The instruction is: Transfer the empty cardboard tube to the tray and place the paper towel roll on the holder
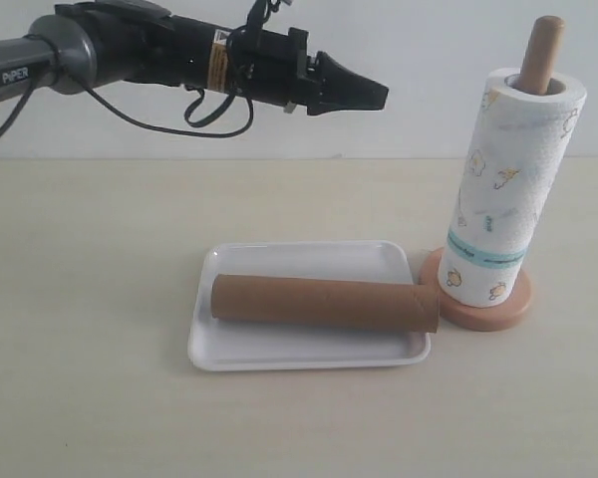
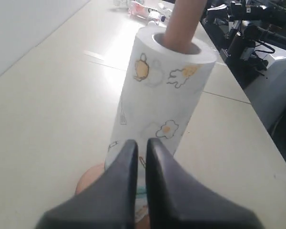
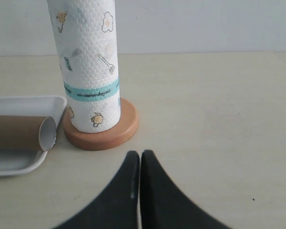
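We see the brown cardboard tube [image 1: 324, 303] lying lengthwise in the white tray [image 1: 279, 354], its right end overhanging the rim; the printed paper towel roll [image 1: 508, 194] stands upright on the wooden holder [image 1: 498, 311] beside the tray.

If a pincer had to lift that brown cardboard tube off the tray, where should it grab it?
Probably its middle, from straight above, closing across the narrow width: the cardboard tube lies flat along the tray, and its right end crowds the holder.

Left end effector [image 1: 382, 95] aloft, fingers together; right end effector [image 3: 140, 153] likewise closed.
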Robot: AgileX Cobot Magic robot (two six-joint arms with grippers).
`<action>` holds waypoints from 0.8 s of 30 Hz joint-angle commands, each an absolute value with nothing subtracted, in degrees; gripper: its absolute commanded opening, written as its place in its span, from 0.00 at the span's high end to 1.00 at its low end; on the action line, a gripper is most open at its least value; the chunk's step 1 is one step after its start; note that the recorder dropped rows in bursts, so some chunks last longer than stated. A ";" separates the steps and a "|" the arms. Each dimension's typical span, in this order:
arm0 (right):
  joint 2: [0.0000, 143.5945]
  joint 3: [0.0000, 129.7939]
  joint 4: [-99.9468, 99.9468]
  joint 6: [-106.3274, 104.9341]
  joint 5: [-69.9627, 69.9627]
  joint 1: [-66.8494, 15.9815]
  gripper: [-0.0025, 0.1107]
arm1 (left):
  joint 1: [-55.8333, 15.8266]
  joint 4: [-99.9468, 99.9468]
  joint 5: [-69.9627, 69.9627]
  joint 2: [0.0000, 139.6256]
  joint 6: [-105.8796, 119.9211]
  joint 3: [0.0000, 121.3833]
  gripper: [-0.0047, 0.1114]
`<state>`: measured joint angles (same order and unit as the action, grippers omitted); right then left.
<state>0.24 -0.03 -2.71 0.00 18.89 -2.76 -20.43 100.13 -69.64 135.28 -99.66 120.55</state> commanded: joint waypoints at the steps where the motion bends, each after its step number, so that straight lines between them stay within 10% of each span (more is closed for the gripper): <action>1: 0.00 0.00 -2.43 0.00 18.61 -2.45 0.98 | -17.74 99.95 -69.96 127.66 -95.32 107.97 0.92; 9: 0.00 0.00 -2.43 0.00 18.61 -2.45 0.98 | -8.14 99.95 -69.96 101.06 -76.77 68.87 0.92; 24: 0.00 0.00 -2.43 0.00 18.61 -2.45 0.98 | -2.89 94.39 -69.96 67.18 -76.00 44.17 0.92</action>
